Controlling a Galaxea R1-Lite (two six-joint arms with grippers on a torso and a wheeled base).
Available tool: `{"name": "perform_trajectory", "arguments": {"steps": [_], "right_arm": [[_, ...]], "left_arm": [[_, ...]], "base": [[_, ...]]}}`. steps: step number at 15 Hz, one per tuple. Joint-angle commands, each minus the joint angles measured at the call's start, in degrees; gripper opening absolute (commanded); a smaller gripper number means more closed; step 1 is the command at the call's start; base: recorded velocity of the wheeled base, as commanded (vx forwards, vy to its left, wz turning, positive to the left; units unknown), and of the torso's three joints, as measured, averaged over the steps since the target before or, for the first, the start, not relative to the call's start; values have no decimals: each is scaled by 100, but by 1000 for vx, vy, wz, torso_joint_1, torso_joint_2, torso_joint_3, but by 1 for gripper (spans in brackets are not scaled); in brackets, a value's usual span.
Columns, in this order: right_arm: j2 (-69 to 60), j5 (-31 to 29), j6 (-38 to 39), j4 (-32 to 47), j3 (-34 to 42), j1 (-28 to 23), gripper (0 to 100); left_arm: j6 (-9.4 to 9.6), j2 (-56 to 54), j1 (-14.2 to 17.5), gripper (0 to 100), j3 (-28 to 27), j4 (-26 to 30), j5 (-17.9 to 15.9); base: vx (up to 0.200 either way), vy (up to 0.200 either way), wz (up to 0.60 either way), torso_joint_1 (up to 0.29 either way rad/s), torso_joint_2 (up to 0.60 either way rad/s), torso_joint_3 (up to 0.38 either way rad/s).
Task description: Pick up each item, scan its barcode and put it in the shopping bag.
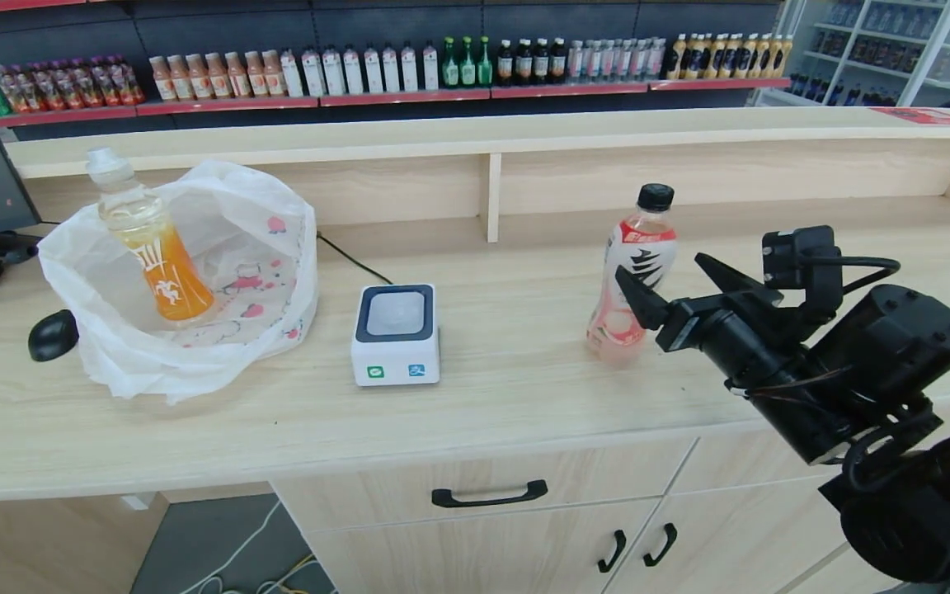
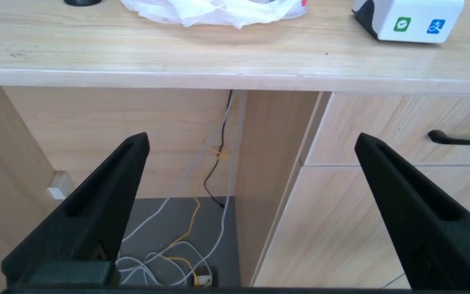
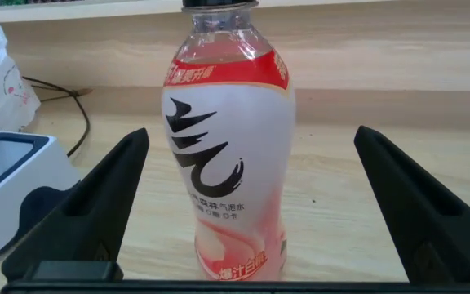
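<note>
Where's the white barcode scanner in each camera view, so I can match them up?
Head view: the barcode scanner stands on the counter, between shopping bag and pink bottle.
Left wrist view: barcode scanner near the counter's front edge, above the drawer handle.
Right wrist view: barcode scanner beside the pink bottle.
Shared landmark: the shopping bag, beside the barcode scanner in all three.

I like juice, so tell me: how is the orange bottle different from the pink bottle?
The orange bottle leans tilted inside the shopping bag; the pink bottle stands upright on the counter. The orange bottle has a pale cap; the pink bottle has a black one. Both are capped plastic drink bottles.
</note>
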Motion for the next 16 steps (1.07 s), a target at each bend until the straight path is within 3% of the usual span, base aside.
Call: {"name": "perform_trajectory", "arguments": {"steps": [1, 6, 12, 16], "right_arm": [[327, 2, 1, -6, -96, 98, 100], [740, 2, 19, -6, -421, 81, 100], [1320, -6, 19, -6, -1327, -7, 100], [1364, -6, 19, -6, -1388, -25, 100]], "left_arm": [[0, -2, 0, 100, 0, 0, 0], [0, -2, 0, 100, 0, 0, 0], [0, -2, 0, 100, 0, 0, 0], [0, -2, 0, 100, 0, 0, 0]], "base": [[0, 0, 0, 0, 0, 0], [0, 0, 0, 0, 0, 0], [0, 0, 0, 0, 0, 0], [0, 0, 0, 0, 0, 0]]}}
